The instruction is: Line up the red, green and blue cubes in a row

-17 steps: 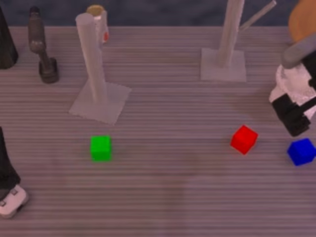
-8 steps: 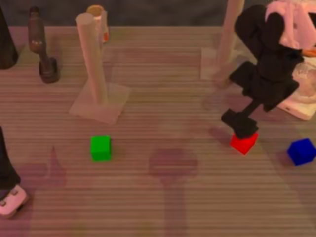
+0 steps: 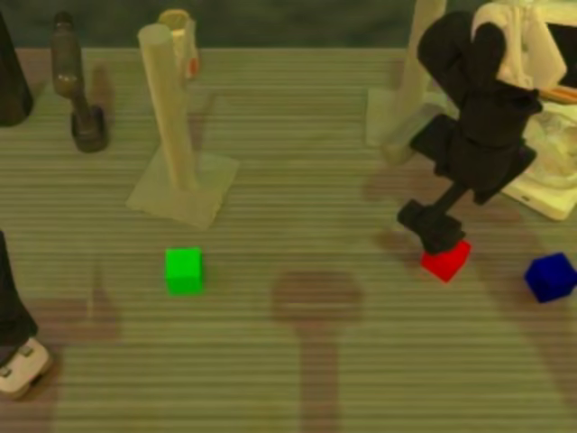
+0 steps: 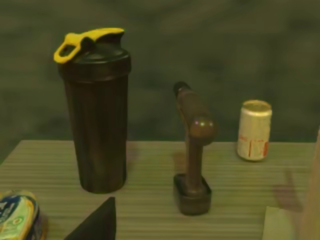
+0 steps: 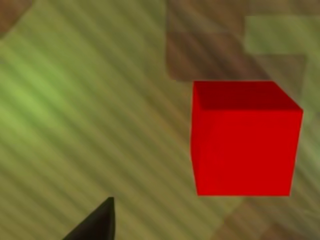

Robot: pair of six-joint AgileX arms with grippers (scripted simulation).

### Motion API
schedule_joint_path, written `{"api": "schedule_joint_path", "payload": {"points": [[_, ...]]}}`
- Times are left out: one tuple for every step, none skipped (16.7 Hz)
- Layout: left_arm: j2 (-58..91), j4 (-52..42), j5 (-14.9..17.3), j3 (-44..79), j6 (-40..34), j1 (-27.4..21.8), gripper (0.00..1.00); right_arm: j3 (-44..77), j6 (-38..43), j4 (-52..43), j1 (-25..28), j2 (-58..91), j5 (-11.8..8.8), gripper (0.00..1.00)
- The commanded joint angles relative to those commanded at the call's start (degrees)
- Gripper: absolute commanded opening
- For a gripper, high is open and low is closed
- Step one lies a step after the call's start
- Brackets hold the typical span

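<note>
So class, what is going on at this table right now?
The right gripper is down over the small bright red cube at the table's right side. The deep blue cube sits further right; the bright green cube sits far left. The cubes are not yet in a row. The left arm is parked at the left edge.

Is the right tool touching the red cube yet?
Cannot tell. In the top view the right tool overlaps the red cube; the right wrist view shows no contact.
</note>
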Motion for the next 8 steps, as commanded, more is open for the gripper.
{"api": "schedule_joint_path", "payload": {"points": [[0.0, 0.0, 0.0, 0.0, 0.0, 0.0, 1.0, -0.51, -0.06, 0.77, 0.09, 0.38, 0.0, 1.0], [0.0, 0.0, 0.0, 0.0, 0.0, 0.0, 1.0, -1.31, -0.09, 2.11, 0.16, 1.03, 0.01, 1.0], [0.0, 0.0, 0.0, 0.0, 0.0, 0.0, 1.0, -2.31, -0.07, 4.04, 0.2, 1.92, 0.01, 1.0], [0.0, 0.0, 0.0, 0.0, 0.0, 0.0, 1.0, -3.44, -0.03, 6.4, 0.22, 2.99, 0.02, 1.0], [0.0, 0.0, 0.0, 0.0, 0.0, 0.0, 1.0, -4.68, 0.03, 9.01, 0.23, 4.12, 0.03, 1.0], [0.0, 0.0, 0.0, 0.0, 0.0, 0.0, 1.0, -5.94, 0.07, 11.57, 0.25, 5.24, 0.05, 1.0], [0.0, 0.0, 0.0, 0.0, 0.0, 0.0, 1.0, -7.07, 0.1, 13.75, 0.29, 6.28, 0.05, 1.0], [0.0, 0.0, 0.0, 0.0, 0.0, 0.0, 1.0, -7.95, 0.13, 15.34, 0.31, 7.17, 0.06, 1.0]]}}
